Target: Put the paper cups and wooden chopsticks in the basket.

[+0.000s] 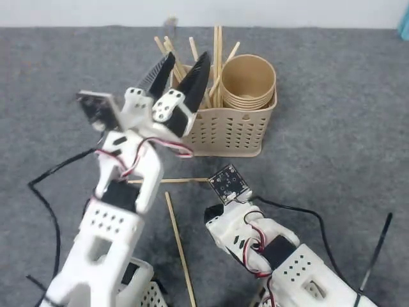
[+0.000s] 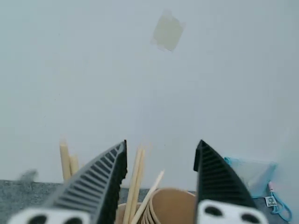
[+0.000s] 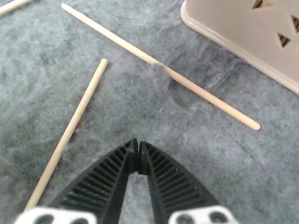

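Fingers of the left gripper (image 1: 188, 62) are spread wide with nothing between them; they are black, wedge-shaped and ribbed on their inner faces, and they hang raised just above the near left corner of the basket (image 1: 230, 133); in the left wrist view the same gripper (image 2: 162, 145) frames what the basket holds. Fingers of the right gripper (image 3: 138, 143) are pressed together tip to tip, gripping nothing, low over the grey cloth (image 3: 196, 126) near the front of the basket.

The basket is beige plastic, rectangular, with rounded corners and rows of small slots in its walls; in its right half sits a nested stack of brown paper cups (image 1: 248, 80), round mouth upward; in its left half a bundle of pale wooden chopsticks (image 1: 217, 54) stands leaning at different angles, with their ends above the rim.

Three loose chopsticks lie on the cloth in front of the basket: one (image 1: 182, 181) lies crosswise between the two arms; another runs slantwise towards the near edge; the third is mostly hidden by the left arm; all are thin, straight and round. The cloth is fuzzy and felt-like.
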Available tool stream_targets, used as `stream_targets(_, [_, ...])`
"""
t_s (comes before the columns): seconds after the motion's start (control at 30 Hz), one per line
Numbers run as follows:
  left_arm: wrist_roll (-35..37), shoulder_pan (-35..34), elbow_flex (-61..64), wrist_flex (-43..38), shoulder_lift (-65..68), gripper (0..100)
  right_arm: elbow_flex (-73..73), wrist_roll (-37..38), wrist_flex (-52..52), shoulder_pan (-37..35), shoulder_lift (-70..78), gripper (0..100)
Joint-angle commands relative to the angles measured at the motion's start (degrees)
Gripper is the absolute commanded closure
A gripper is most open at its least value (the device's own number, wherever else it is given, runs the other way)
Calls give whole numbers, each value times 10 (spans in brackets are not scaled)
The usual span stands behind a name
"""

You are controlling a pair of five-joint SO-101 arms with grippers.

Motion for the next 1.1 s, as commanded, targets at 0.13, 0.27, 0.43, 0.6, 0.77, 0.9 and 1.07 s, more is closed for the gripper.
stream_targets(0.13, [11,-11,-22,209,-199,791,-5,27,-9,7,7,992])
stream_targets(0.27, [11,-86,-74,272,-240,945,-4,26,-9,7,7,992])
stream_targets(0.43, [12,-212,-155,314,-201,990,-4,26,-11,7,7,992])
stream_targets(0.6, [12,-280,-209,413,-95,990,-4,26,-11,7,7,992])
stream_targets(0.77, [10,-287,-246,554,62,989,-4,26,-12,7,7,992])
stream_targets(0.9, [-9,-287,-265,580,192,988,-4,26,-12,7,7,992])
stream_targets(1.07, [-126,-287,-293,583,331,987,-4,28,-11,7,7,992])
